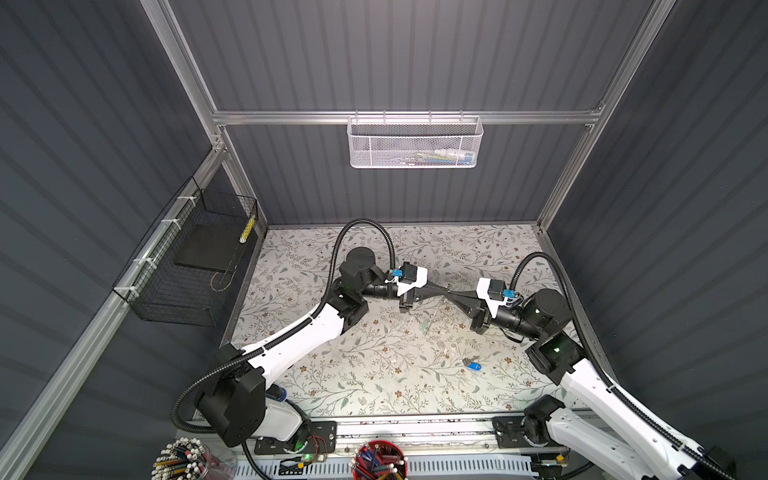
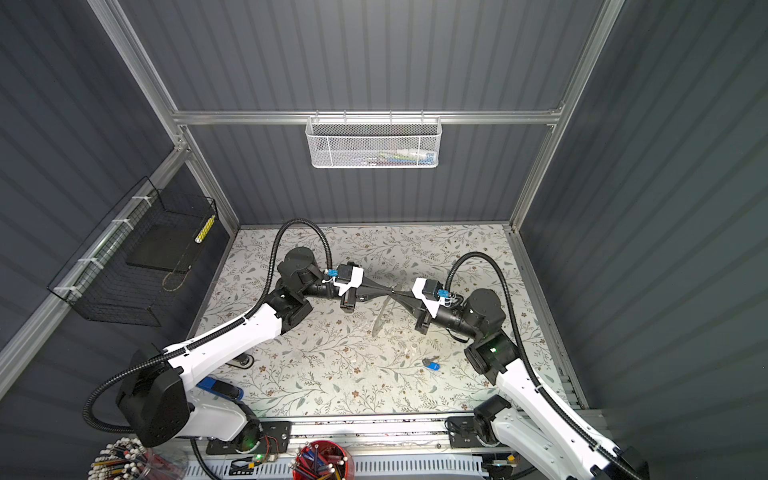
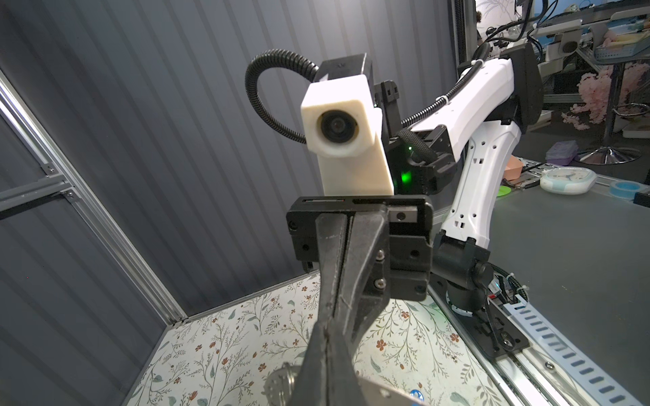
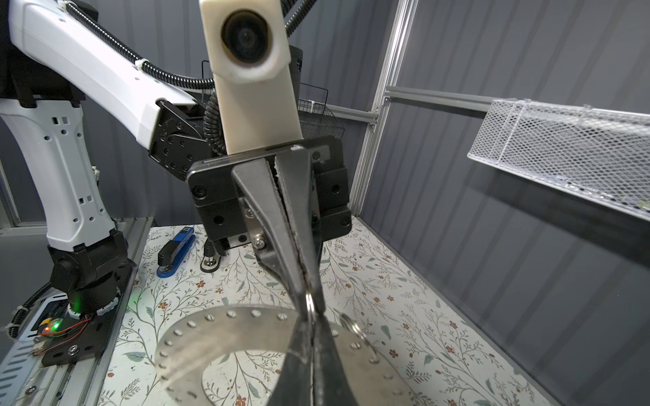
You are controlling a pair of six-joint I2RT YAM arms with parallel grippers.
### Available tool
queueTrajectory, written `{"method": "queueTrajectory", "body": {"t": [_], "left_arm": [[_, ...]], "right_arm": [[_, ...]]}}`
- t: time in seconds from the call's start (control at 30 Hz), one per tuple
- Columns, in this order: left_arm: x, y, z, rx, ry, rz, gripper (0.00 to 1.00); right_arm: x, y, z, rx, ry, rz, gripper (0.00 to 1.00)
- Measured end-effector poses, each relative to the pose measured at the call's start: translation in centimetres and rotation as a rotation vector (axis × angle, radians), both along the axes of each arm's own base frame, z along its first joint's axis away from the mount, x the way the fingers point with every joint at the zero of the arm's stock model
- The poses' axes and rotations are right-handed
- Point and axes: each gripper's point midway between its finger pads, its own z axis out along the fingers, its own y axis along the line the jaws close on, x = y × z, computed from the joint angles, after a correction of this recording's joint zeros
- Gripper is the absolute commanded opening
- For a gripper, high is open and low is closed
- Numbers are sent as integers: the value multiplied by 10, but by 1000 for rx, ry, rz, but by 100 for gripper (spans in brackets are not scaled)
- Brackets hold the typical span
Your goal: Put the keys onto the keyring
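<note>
Right wrist view: the right gripper [image 4: 314, 328] has its jaws pressed together. It pinches at the upper edge of the keyring [image 4: 197, 330], where a small wire loop [image 4: 309, 305] shows. The left gripper [image 4: 305, 288] meets it tip to tip, jaws narrow with a thin slit between them; whether it grips anything cannot be told. Both hang over the middle of the bench [image 2: 332, 374], well apart from the ribbed grey walls.

The keyring is a flat grey band, dotted along its outer rim, with a big round hole. It is off the surface and tilted, its near part hidden by the right fingers. In a top view it shows only as a thin sliver.

The blue-tagged key [image 2: 432, 365] lies flat toward the front right corner, well apart from the grippers. The blue-and-black stapler [image 4: 176, 251] sits at the front left corner, partly hidden under the left arm in both top views. The bench cover is matte and floral-printed.

Left wrist view: a round silvery piece [image 3: 281, 383], cut off at the frame edge, is too partial to name.
</note>
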Motion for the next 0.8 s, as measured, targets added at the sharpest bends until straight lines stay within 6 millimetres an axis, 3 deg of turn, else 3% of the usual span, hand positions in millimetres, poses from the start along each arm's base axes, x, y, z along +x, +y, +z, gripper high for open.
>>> {"method": "queueTrajectory", "body": {"t": [0.13, 0.23, 0.43, 0.63, 0.8], "left_arm": [[9, 2, -12, 104, -51, 69, 32], [15, 8, -10, 175, -146, 131, 30], [16, 23, -20, 307, -262, 216, 23], [8, 16, -45, 447, -329, 256, 23], [12, 17, -50, 496, -344, 297, 24]], "right_arm": [[6, 1, -14, -101, 68, -13, 0], [9, -1, -13, -167, 79, -31, 0], [15, -5, -25, -272, 117, -58, 0], [22, -3, -45, -353, 191, -60, 0], [20, 0, -54, -378, 215, -46, 0]]}}
